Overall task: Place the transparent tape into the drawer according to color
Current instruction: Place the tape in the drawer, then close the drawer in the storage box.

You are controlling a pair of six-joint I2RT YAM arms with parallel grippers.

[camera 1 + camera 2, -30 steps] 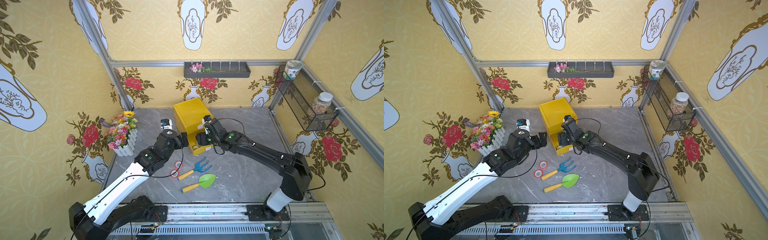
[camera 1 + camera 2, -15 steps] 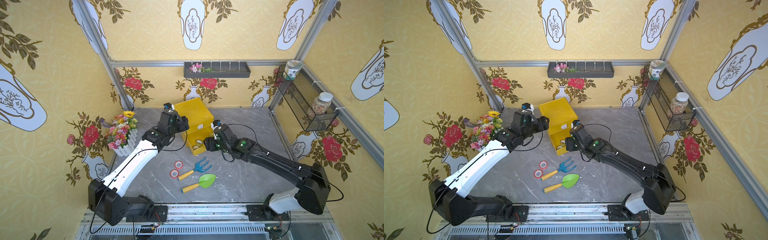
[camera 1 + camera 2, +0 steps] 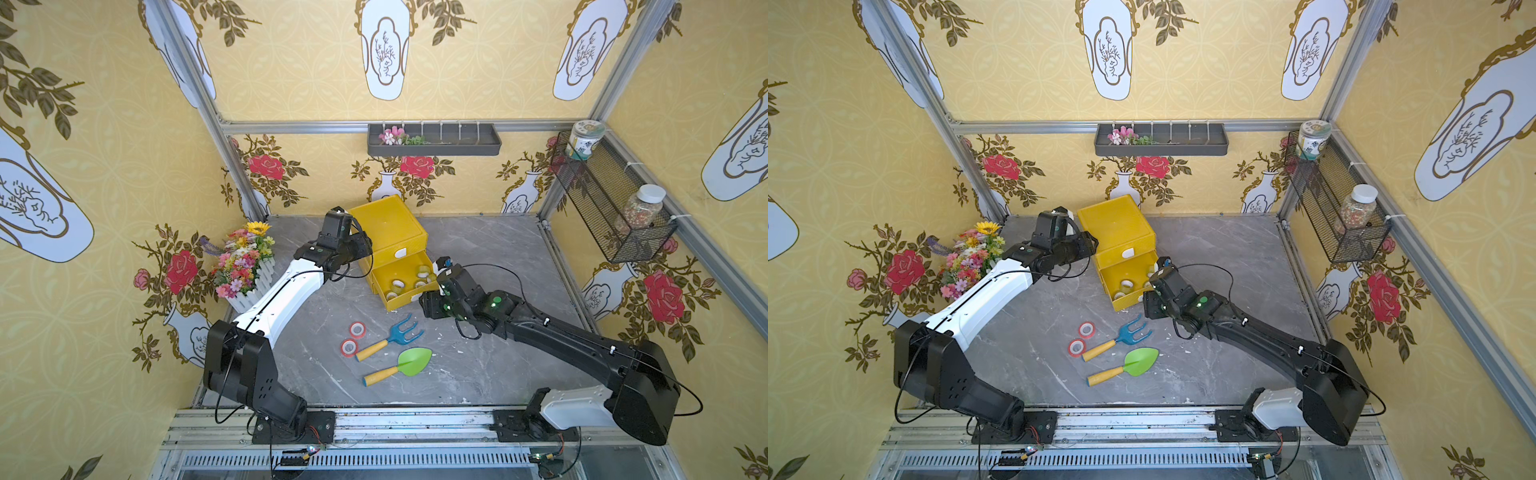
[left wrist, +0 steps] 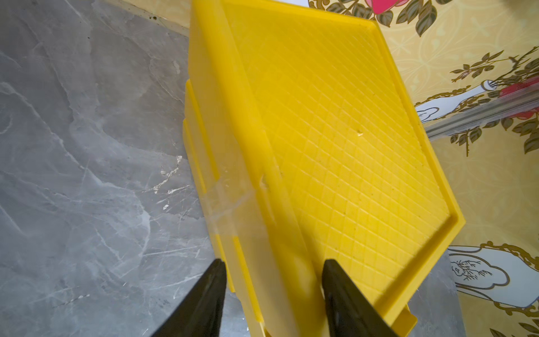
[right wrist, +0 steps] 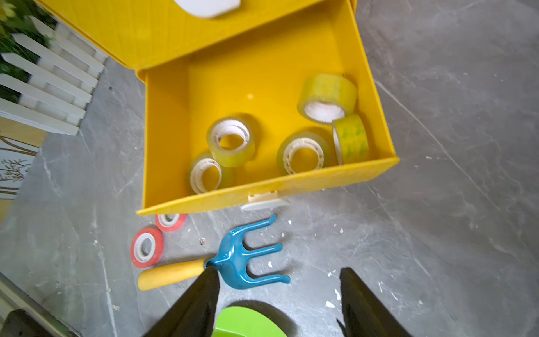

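left gripper is straddling the cabinet edge, can't tell if clamped; right gripper is hanging apart, empty, probably going for the open drawer front next

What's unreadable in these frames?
Closed upper drawer contents: its own front hides them, every view.
One red tape roll: right wrist view, half behind open drawer front.
Green trowel: right wrist view, cut by frame edge.
Left end effector grip on cabinet: left wrist view, contact unclear.
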